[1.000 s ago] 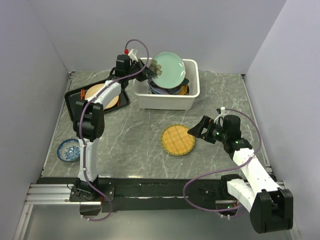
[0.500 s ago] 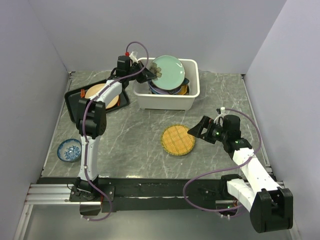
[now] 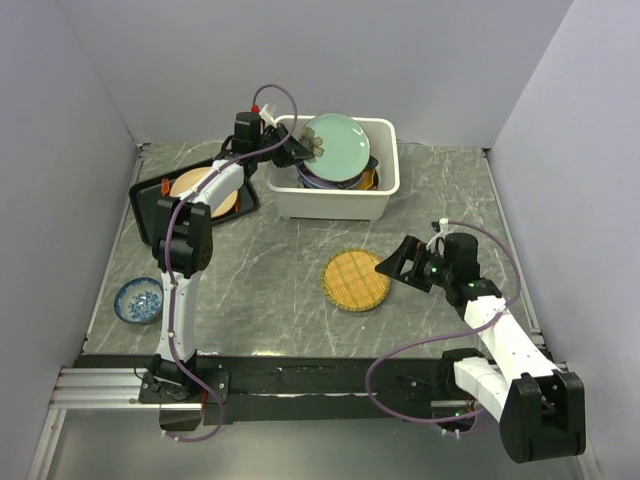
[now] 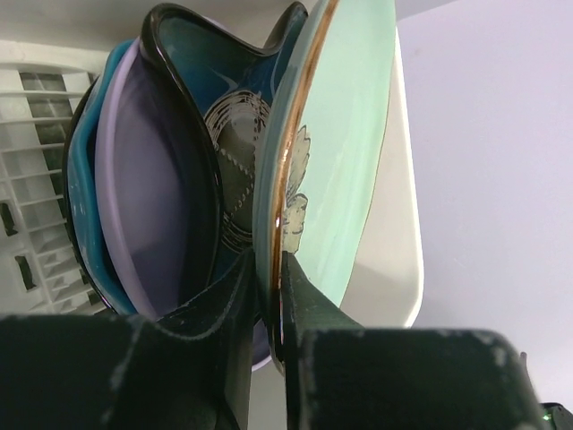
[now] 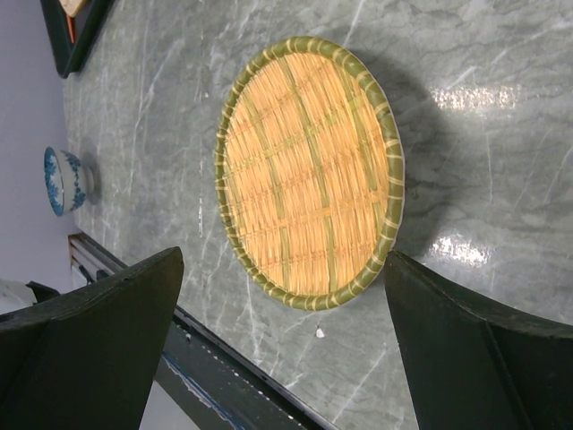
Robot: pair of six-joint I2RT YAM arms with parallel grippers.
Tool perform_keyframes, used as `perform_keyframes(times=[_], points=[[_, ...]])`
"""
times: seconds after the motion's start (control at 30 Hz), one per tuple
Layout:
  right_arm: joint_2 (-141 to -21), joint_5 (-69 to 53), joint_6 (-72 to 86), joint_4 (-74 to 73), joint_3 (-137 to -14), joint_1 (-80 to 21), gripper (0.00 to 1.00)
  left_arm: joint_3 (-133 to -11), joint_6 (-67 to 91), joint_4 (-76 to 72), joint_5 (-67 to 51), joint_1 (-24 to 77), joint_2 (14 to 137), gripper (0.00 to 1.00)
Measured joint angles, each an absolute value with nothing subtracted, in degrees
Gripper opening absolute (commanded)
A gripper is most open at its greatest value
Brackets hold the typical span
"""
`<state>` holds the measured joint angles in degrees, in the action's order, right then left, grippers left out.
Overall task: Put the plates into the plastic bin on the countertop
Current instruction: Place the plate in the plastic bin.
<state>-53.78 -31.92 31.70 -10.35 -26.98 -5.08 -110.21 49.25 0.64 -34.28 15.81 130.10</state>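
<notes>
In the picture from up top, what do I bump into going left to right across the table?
Small blue bowl → black tray → round woven plate. The white bin sits straight behind the woven plate, so it gets no place in line.

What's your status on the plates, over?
Left gripper astride rim of pale green plate, grip unclear; plate leaning in plastic bin. Right gripper open, at woven plate on countertop. Nothing blocking.

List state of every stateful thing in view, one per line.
pale green plate, tilted on stacked plates in plastic bin.
left gripper, astride pale green plate's rim; grip unclear.
right gripper, open, beside woven plate.
woven plate, flat on countertop, untouched.
plastic bin, upright, part-filled.
</notes>
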Motion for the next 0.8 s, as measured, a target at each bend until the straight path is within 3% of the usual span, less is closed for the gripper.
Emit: perform_keyframes(times=[0.23,0.5,0.8], points=[[-53.9,-31.0,31.7,-10.7,-26.9,-5.1,1.0,-110.2,49.3,1.6,-34.9,15.8,130.1,0.35],[-54.3,-29.8,31.7,-10.8,-25.4,-5.1,1.0,-109.8,49.2,2.5,-35.1,15.8,129.4,0.48],[-58.2,-28.1,31.9,-10.3,-24.4,-5.1,0.97,-107.8,48.4,4.1,-33.9,15.6,124.8,0.73]])
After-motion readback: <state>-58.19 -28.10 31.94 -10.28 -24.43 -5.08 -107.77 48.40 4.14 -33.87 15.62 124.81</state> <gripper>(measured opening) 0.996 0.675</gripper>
